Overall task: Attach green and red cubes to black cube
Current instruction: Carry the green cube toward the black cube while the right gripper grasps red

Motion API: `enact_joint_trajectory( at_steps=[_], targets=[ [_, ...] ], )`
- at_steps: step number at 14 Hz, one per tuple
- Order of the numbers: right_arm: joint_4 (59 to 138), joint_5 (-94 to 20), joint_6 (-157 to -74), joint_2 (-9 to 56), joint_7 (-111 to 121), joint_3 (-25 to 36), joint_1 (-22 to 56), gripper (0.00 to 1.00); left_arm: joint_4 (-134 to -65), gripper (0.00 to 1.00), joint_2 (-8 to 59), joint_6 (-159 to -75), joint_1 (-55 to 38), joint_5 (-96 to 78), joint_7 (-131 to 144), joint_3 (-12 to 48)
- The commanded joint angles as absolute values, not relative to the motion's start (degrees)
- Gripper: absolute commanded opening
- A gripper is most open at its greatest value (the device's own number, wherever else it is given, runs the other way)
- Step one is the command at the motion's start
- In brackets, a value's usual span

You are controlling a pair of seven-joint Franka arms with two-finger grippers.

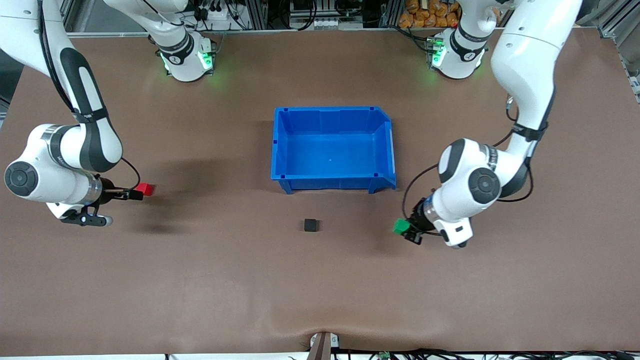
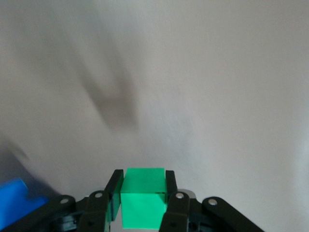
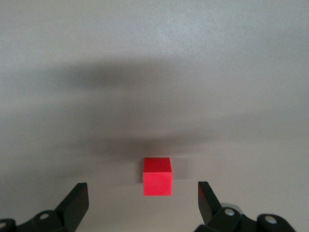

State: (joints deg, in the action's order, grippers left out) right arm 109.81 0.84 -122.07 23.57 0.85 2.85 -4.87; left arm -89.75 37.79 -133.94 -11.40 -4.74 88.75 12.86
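The green cube (image 1: 400,226) (image 2: 143,195) is pinched between the fingers of my left gripper (image 1: 407,231) (image 2: 143,175), which is shut on it well above the table toward the left arm's end. The black cube (image 1: 311,225) sits alone on the table, nearer to the front camera than the blue bin. The red cube (image 1: 145,189) (image 3: 157,176) rests on the table toward the right arm's end. My right gripper (image 1: 131,194) (image 3: 141,188) is open and well above it. Its fingertips stand wide apart above the red cube without touching it.
The blue bin (image 1: 391,150) stands at the table's middle, with nothing in it; one corner of the bin (image 2: 14,198) shows in the left wrist view. Bare brown tabletop lies between the black cube and each gripper.
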Motion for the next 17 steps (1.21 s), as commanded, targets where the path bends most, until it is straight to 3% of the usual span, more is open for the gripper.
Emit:
enact_joint_trajectory(
  at_steps=[1,12,17],
  targets=[
    [110.39,0.18,-123.74,24.26,2.37,2.46,-6.15,1.00,-85.00,0.00,40.69,-132.45,-14.75,-7.03,94.90,12.31],
    [111.09,0.17,-128.05,27.07,5.01,3.78,-6.24,1.00,-69.62,0.00,52.90,-131.75,-25.22,-7.21,113.37,9.50],
    [112.14,0.09,-129.37,27.68,5.01,3.78,-6.15,1.00,-65.67,0.00,56.86,-131.75,-29.35,-7.21,118.20,7.74]
  ],
)
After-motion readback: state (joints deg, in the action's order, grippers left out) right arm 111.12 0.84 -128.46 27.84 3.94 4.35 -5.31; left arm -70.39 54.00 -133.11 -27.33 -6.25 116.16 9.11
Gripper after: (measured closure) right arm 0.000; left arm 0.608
